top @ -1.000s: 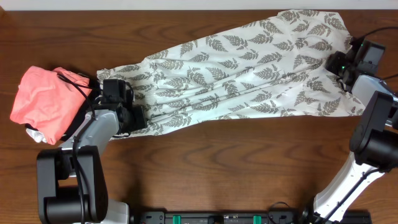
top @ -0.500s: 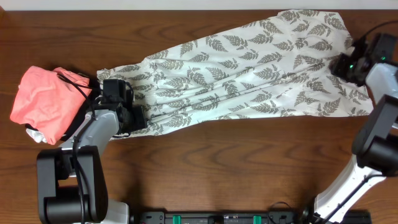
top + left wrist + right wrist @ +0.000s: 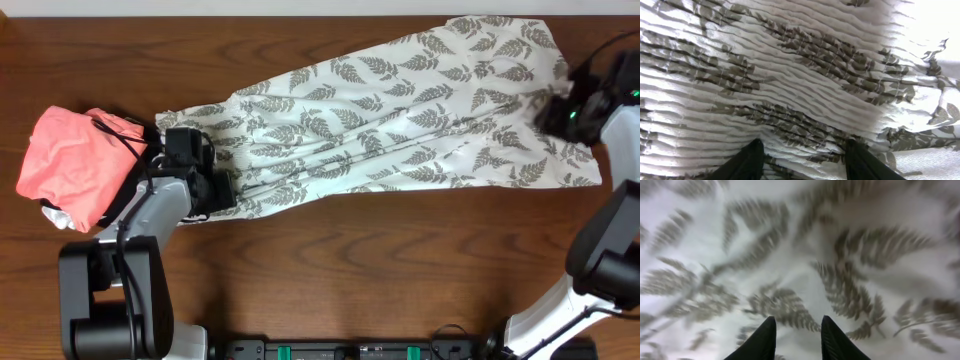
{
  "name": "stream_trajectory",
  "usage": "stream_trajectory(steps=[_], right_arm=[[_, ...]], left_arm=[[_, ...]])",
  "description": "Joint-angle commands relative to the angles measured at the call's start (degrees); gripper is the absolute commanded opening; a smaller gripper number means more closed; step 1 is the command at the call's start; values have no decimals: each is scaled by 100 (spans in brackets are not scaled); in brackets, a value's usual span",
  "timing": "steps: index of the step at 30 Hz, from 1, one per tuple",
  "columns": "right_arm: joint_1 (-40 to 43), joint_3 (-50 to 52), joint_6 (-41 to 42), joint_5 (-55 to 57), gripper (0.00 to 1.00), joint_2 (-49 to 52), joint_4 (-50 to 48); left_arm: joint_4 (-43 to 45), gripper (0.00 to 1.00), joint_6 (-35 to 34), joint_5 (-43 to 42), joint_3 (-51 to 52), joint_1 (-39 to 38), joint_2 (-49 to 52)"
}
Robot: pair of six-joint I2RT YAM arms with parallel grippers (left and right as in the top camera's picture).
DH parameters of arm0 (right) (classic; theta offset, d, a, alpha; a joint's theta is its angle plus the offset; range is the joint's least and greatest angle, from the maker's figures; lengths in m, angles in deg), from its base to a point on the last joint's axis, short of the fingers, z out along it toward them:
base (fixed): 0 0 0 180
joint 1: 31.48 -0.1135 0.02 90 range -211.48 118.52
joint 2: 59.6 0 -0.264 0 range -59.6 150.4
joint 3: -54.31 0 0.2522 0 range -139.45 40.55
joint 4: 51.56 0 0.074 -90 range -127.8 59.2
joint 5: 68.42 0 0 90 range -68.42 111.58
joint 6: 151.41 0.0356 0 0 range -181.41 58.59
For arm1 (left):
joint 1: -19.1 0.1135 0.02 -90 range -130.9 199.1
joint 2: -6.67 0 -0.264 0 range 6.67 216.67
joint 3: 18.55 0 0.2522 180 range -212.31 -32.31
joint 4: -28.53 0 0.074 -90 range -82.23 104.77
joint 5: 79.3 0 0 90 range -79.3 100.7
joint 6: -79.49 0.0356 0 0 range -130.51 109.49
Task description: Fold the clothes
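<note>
Overhead layout: clothes point(image 3: 400, 110) lie flat on the table, long axis left-to-right.
Left gripper point(image 3: 802, 145): fingers apart, over the gathered left end.
Right gripper point(image 3: 797, 322): fingers apart, over the right hem.

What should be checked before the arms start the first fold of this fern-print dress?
1. Dress spread flat on the table: ok; it lies lengthwise, with some creases down the middle.
2. Left gripper holding the smocked end: not ok; its jaws stand apart over the pleats.
3. Right gripper holding the hem: cannot tell; it is at the hem side, but both views blur there.
4. Salmon-pink garment out of the fold's way: cannot tell; it lies close beside the smocked end.
</note>
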Motion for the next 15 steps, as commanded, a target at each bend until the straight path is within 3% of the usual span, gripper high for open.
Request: stream_trajectory(steps=[1,6,15], right_arm=[[-59,374,-114,42,28,151,-151],[-59,859,-114,146,28,151,-525],[-55,1696,-101,649,27,151,-942]], left_arm=[[-105,54,79,155,168,55,-247],[-122,60,76,153,168,55,-621],[-474,62,79,-111,168,44,-1283]])
